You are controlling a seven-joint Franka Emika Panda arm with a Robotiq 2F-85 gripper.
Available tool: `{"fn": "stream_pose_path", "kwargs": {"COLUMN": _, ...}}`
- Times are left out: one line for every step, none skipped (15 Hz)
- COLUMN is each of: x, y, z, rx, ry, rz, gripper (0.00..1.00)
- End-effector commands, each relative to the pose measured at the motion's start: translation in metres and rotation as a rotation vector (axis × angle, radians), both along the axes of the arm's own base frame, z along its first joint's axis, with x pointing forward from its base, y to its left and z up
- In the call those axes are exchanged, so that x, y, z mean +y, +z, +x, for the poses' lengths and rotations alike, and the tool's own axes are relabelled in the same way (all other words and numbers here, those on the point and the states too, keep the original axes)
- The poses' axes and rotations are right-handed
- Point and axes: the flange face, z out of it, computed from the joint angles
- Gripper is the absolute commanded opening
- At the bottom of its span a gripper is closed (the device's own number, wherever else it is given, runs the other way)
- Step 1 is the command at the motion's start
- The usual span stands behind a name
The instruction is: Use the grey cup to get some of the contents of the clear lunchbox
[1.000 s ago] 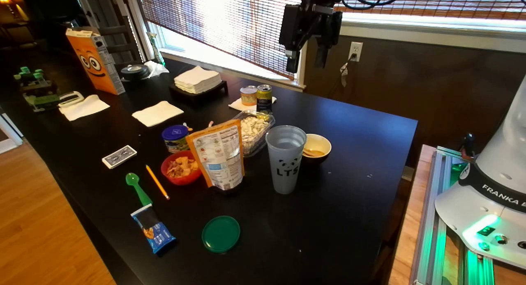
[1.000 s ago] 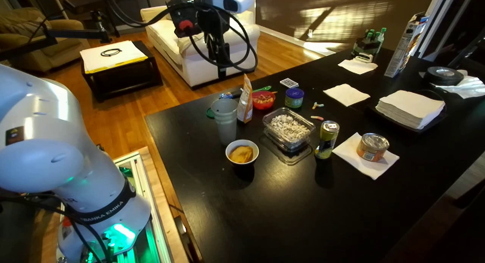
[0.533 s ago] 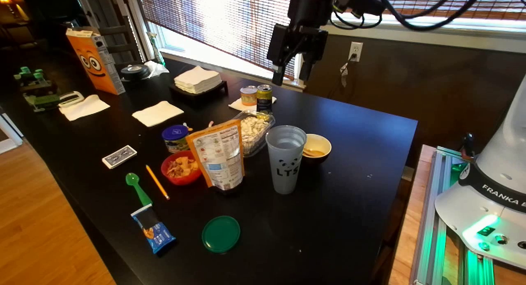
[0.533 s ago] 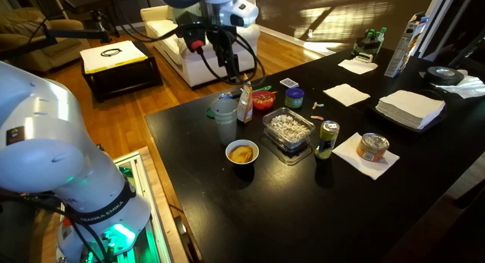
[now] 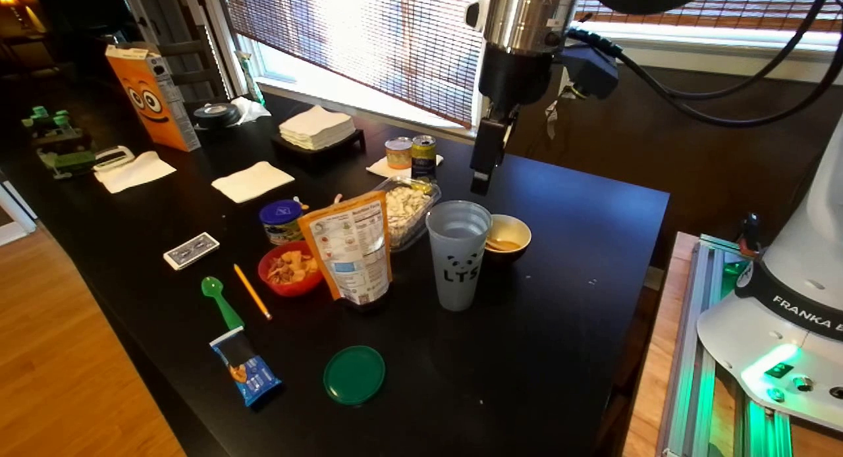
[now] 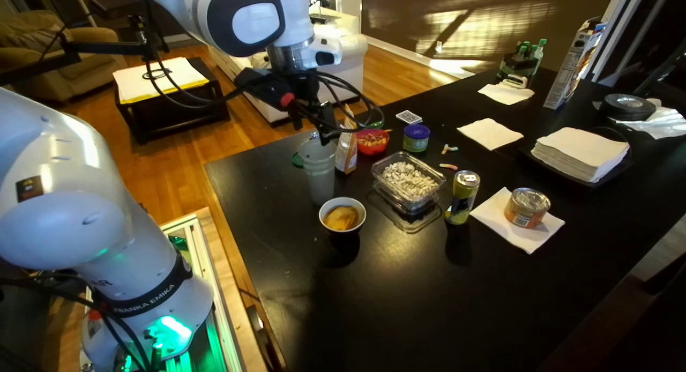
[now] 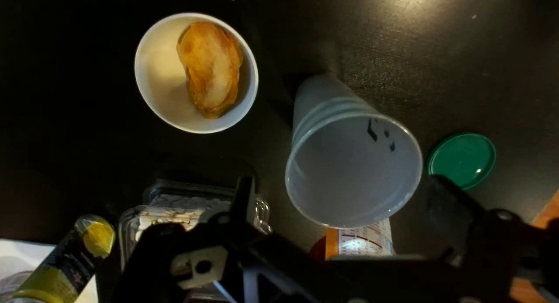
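- The grey cup point(image 5: 458, 256) stands upright on the worktop point(image 6: 407, 291) near the snack bag point(image 5: 352, 249) and small bowl point(image 7: 159, 71), its mouth facing up, which should suit our approach from above.
- Our fingers point(image 7: 450, 207) are spread wide and hold nothing; in the wrist view they flank the cup's mouth, probably so that we can straddle it.
- The clear lunchbox point(image 6: 391, 195) sits near the cup, seemingly uncovered, leaving its pale contents point(image 6: 410, 181) ready, we think, for scooping.
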Motion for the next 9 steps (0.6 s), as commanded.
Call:
{"fn": "stream_pose_path", "kwargs": {"x": 0.0082, "y": -0.0064, "z": 0.0004, "rx": -0.004, "ry": 0.195, "rz": -0.047, "gripper": 1.0}}
{"fn": "stream_pose_path", "kwargs": {"x": 0.0073, "y": -0.0088, "z": 0.0029, "rx": -0.013, "ry": 0.246, "rz": -0.052, "gripper": 1.0}}
{"fn": "stream_pose_path", "kwargs": {"x": 0.0069, "y": -0.0022, "z": -0.0013, "rx": -0.001, "ry": 0.153, "rz": -0.033, "gripper": 1.0}}
{"fn": "stream_pose_path", "kwargs": {"x": 0.0077, "y": -0.0039, "z": -0.0007, "rx": -0.002, "ry": 0.187, "rz": -0.036, "gripper": 1.0}}
{"fn": "stream_pose_path", "kwargs": {"x": 0.0075, "y": -0.0057, "z": 0.0, "rx": -0.001, "ry": 0.205, "rz": -0.038, "gripper": 1.0}}
{"fn": "stream_pose_path", "kwargs": {"x": 0.007, "y": -0.007, "z": 0.0004, "rx": 0.001, "ry": 0.213, "rz": -0.039, "gripper": 1.0}}
{"fn": "stream_pose_path", "kwargs": {"x": 0.0068, "y": -0.0076, "z": 0.0007, "rx": 0.001, "ry": 0.219, "rz": -0.039, "gripper": 1.0}}
{"fn": "stream_pose_path", "kwargs": {"x": 0.0061, "y": -0.0078, "z": 0.0025, "rx": 0.028, "ry": 0.22, "rz": -0.07, "gripper": 1.0}}
{"fn": "stream_pose_path", "kwargs": {"x": 0.0033, "y": -0.0097, "z": 0.0052, "rx": 0.039, "ry": 0.226, "rz": -0.08, "gripper": 1.0}}
